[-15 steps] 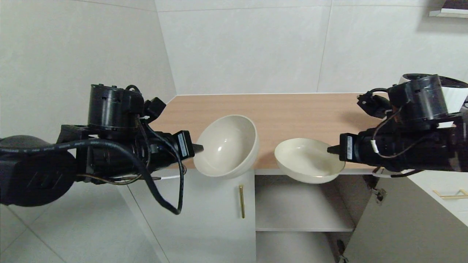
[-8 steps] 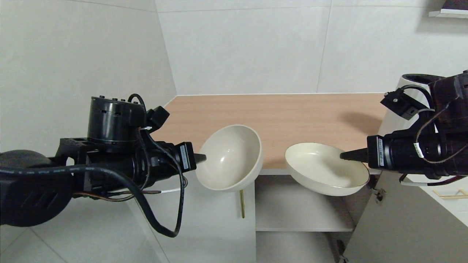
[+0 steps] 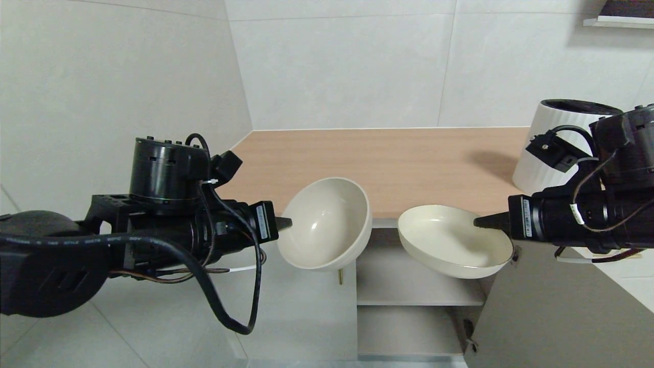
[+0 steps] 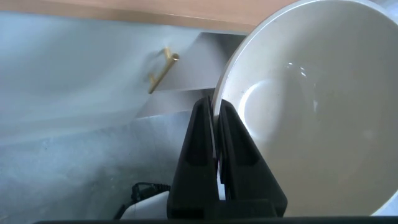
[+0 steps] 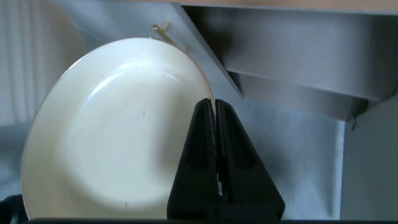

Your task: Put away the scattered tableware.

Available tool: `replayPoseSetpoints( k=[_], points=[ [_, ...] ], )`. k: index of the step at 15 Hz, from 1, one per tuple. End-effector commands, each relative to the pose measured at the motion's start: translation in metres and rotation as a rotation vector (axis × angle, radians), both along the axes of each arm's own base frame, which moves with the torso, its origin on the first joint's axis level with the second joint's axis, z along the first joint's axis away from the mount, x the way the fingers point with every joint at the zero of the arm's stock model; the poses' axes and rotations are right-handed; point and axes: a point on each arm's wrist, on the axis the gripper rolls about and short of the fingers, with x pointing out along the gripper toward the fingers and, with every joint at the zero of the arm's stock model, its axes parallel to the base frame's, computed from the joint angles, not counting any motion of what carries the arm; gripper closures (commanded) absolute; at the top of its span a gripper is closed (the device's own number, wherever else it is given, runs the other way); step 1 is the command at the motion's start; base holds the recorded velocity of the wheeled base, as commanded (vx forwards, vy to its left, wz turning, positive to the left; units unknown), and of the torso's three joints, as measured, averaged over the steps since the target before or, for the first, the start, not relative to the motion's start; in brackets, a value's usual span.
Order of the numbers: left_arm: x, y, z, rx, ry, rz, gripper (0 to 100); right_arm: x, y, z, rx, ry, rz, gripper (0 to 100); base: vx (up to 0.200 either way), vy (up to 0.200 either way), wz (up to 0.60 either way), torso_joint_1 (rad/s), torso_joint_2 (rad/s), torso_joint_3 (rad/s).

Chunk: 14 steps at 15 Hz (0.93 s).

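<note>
My left gripper (image 3: pixel 284 223) is shut on the rim of a deep cream bowl (image 3: pixel 327 223), held tilted in the air just off the wooden countertop's (image 3: pixel 388 158) front edge. In the left wrist view the fingers (image 4: pixel 202 134) pinch the bowl's (image 4: pixel 311 106) rim. My right gripper (image 3: pixel 480 222) is shut on the rim of a shallow cream plate (image 3: pixel 452 241), held in the air before the open cabinet (image 3: pixel 416 286). The right wrist view shows the plate (image 5: pixel 118 124) clamped at its edge by the gripper (image 5: pixel 214 115).
A white ribbed container (image 3: pixel 559 138) with a dark opening stands on the counter at the right. Below the counter the cabinet's shelves are open, with its door (image 3: pixel 552 317) swung out on the right. A closed door with a brass handle (image 3: pixel 340 276) is on the left.
Both arms have drawn back from the counter, carrying bowl and plate off its front edge. The head camera has shifted, showing more of the white container.
</note>
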Motion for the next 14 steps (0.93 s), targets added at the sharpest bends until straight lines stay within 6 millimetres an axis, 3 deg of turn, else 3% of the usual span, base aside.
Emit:
replayPoseSetpoints(
  k=[1,10,14],
  points=[
    [0.001,0.0,-0.001,0.003,0.003,0.002,100,0.004,0.001,-0.004,-0.007,0.015,-0.002,100,0.0,0.0,0.0,0.0,0.0,0.0],
    [0.005,-0.002,-0.007,0.012,0.019,0.001,100,0.014,0.001,-0.013,-0.029,0.023,-0.028,100,0.0,0.0,0.0,0.0,0.0,0.0],
    [0.005,-0.002,-0.007,0.016,0.016,0.0,100,0.016,0.002,-0.015,-0.034,0.031,-0.029,100,0.0,0.0,0.0,-0.111,0.31,0.188]
  ],
)
